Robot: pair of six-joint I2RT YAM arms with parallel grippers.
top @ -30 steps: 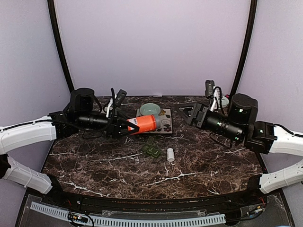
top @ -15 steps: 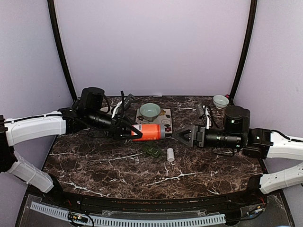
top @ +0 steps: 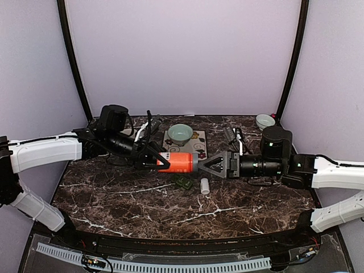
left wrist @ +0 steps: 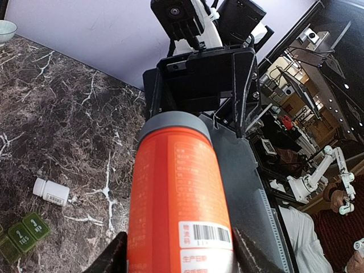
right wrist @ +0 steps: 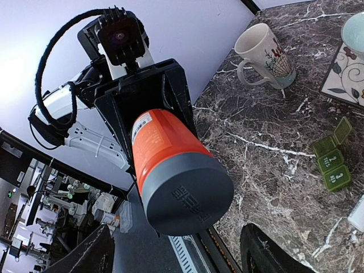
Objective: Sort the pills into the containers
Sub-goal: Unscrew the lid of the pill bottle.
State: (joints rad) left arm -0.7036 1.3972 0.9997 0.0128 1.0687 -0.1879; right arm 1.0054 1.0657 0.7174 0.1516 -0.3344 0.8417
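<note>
My left gripper [top: 156, 162] is shut on an orange bottle [top: 179, 162] with a grey cap [right wrist: 187, 196], held level above the table's middle. The same bottle [left wrist: 179, 199] fills the left wrist view between the left fingers. My right gripper [top: 203, 166] is open and points straight at the cap, its fingertips on either side of the cap's end and apart from it. On the table just below lie the containers [top: 183, 182], a small dark green pill box [right wrist: 333, 162] with one lid up, also in the left wrist view [left wrist: 23, 236]. The pills are out of view.
A small white bottle [top: 205, 186] lies on its side beside the pill box. Behind stands a patterned tray [top: 199, 149] with a pale green bowl [top: 180, 133]. A mug [right wrist: 263, 55] stands at the back left, a small bowl [top: 265, 121] at the back right corner.
The right arm swung in from the back right and now faces the cap, its jaws opening wider. The left arm held the orange bottle almost in place near the middle.
</note>
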